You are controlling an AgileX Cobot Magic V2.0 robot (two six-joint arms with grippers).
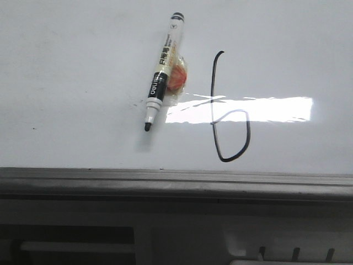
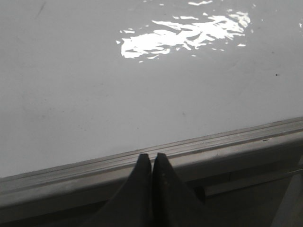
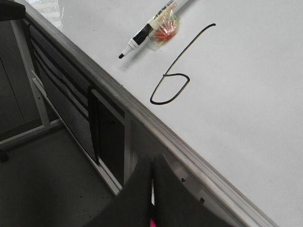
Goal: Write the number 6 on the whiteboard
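Observation:
The number 6 [image 1: 227, 113] is drawn in thin black line on the whiteboard [image 1: 66, 83], right of centre; it also shows in the right wrist view [image 3: 176, 75]. A black-and-white marker [image 1: 161, 72] lies uncapped on the board left of the 6, tip toward the near edge, resting against a small orange-red wrapped object [image 1: 177, 79]. The marker also shows in the right wrist view [image 3: 149, 29]. My left gripper [image 2: 152, 157] is shut and empty over the board's grey frame [image 2: 213, 146]. My right gripper [image 3: 152, 161] is shut and empty, off the board beside its frame edge [image 3: 142, 113]. Neither gripper shows in the front view.
The board's grey metal frame [image 1: 176, 179] runs along the near edge. Bright glare [image 1: 242, 109] crosses the board. Below the edge in the right wrist view are a dark stand [image 3: 71, 109] and the floor [image 3: 42, 179].

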